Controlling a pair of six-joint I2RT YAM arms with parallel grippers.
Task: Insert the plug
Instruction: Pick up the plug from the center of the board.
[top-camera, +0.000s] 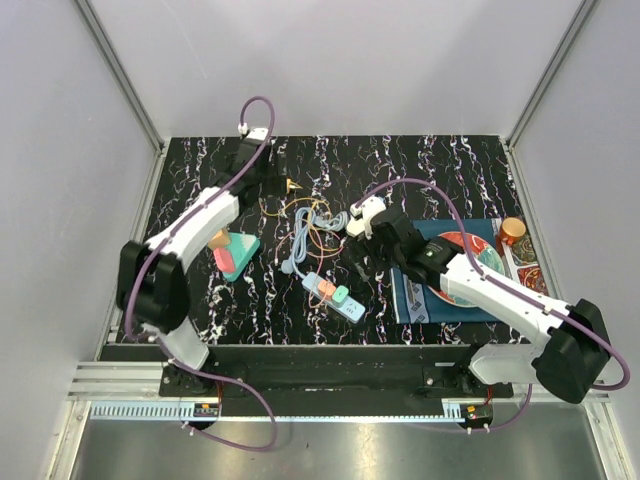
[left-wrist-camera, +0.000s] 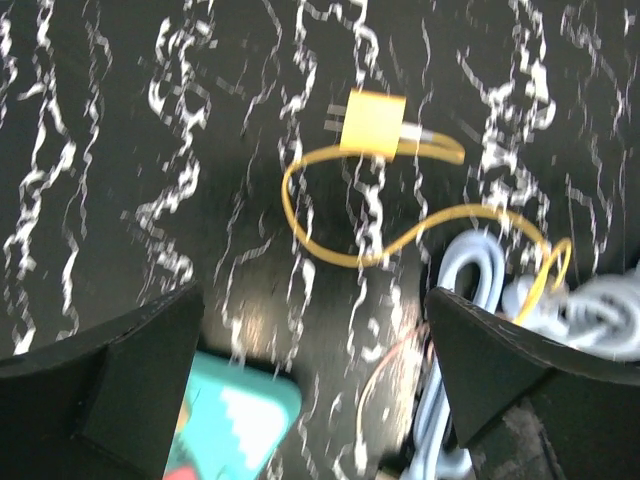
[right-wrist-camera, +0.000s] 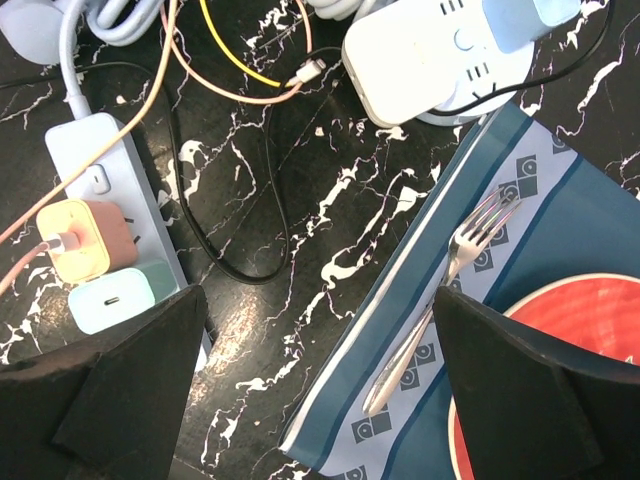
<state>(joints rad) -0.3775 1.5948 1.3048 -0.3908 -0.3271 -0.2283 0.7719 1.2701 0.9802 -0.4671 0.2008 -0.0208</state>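
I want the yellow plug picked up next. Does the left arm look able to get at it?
Probably yes: the left gripper hangs open and empty, and the yellow plug lies uncovered just ahead of it, only its own cable trailing away.

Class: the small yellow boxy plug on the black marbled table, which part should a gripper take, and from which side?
The small yellow boxy plug is probably best taken by its body, from above, across the two plain sides: it lies flat, prongs at one end and its thin yellow cable at the other.
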